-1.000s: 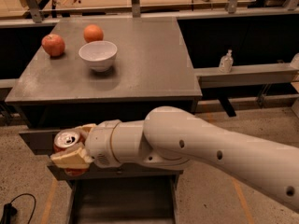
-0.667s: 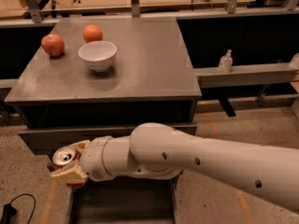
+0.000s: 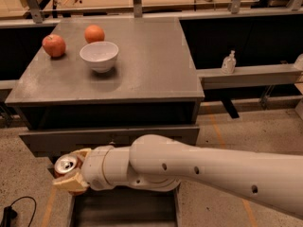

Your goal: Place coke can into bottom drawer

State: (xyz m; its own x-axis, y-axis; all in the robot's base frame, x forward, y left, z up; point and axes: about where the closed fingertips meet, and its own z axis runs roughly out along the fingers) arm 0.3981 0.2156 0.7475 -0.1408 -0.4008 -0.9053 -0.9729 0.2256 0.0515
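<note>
My gripper (image 3: 70, 173) is at the lower left, in front of the grey cabinet, at the end of my white arm (image 3: 189, 169). It is shut on the coke can (image 3: 65, 164); the can's silver top with pull tab faces up and its red side is mostly hidden by the tan fingers (image 3: 71, 183). The bottom drawer (image 3: 123, 212) stands pulled open below the arm, its flat grey floor showing. The can hangs by the drawer's left edge.
On the cabinet top (image 3: 142, 65) stand a white bowl (image 3: 99, 55), a red apple (image 3: 54, 45) and an orange (image 3: 94, 33). A closed drawer front (image 3: 47, 141) runs above the open one. A black cable (image 3: 14, 212) lies on the floor at left. A small bottle (image 3: 228, 63) stands on a ledge at right.
The gripper with the can has moved down, from level with the drawer fronts toward the open bottom drawer. The arm has swung lower across the view.
</note>
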